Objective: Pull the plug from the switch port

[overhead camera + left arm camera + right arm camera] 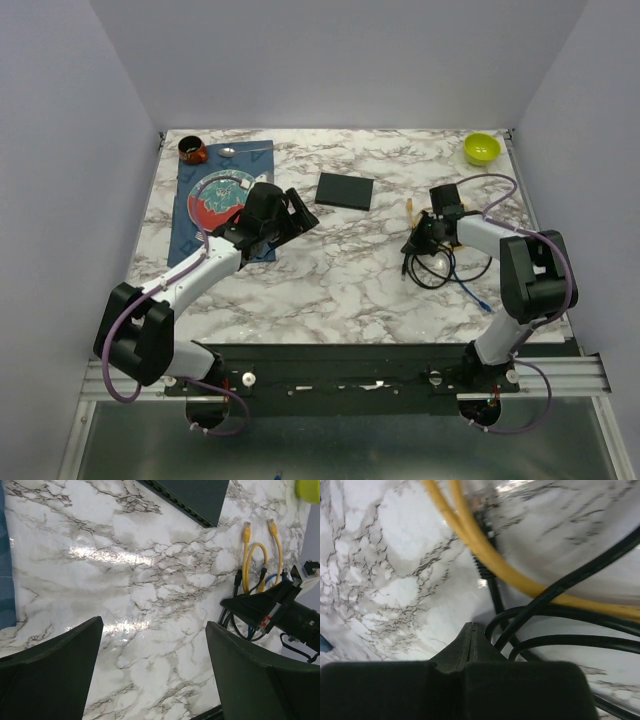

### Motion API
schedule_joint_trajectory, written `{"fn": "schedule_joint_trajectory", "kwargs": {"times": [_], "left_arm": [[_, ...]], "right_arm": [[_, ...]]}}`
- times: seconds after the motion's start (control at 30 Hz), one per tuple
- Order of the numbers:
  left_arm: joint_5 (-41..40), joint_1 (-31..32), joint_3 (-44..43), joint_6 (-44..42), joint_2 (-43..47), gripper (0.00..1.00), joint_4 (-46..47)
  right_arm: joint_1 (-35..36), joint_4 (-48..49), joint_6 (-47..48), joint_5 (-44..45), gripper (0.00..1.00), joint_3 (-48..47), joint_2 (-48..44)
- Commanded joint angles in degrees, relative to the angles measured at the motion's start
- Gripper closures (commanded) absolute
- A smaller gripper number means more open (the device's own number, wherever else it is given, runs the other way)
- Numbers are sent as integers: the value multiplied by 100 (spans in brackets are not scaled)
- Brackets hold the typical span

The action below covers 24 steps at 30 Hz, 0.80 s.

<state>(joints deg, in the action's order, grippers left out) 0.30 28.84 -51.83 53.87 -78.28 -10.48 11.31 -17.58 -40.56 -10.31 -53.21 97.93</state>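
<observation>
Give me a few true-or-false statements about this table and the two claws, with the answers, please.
1. The left claw is open. True.
2. The right claw is wide open. False: its fingers are pressed together, right beside the black cables.
3. The yellow cable is plugged into the switch. False: both its plugs lie loose on the table, apart from the switch.
4. A green bowl stands at the table's far right corner. True.
5. The plate lies on bare marble. False: it lies on the blue mat.
</observation>
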Motion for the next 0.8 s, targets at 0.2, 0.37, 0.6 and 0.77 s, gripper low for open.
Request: {"fn": "schedule_joint_trajectory", "kwargs": {"times": [0.2, 0.37, 0.6, 0.77], "left_arm": [[-863, -71, -99, 212, 269, 5, -507], [-1269, -501, -186, 414, 94, 1, -894], [-1260, -836, -854, 186, -345, 1, -1228], [-394, -836, -1707, -306, -1021, 8, -931]], "right_arm": [[-647, -553, -734, 661, 99, 232, -687], [-1105, -527, -577, 477, 99, 417, -907], [-702, 493, -252, 414, 99, 367, -1925], [-183, 457, -154, 434, 93, -584, -1542]]}}
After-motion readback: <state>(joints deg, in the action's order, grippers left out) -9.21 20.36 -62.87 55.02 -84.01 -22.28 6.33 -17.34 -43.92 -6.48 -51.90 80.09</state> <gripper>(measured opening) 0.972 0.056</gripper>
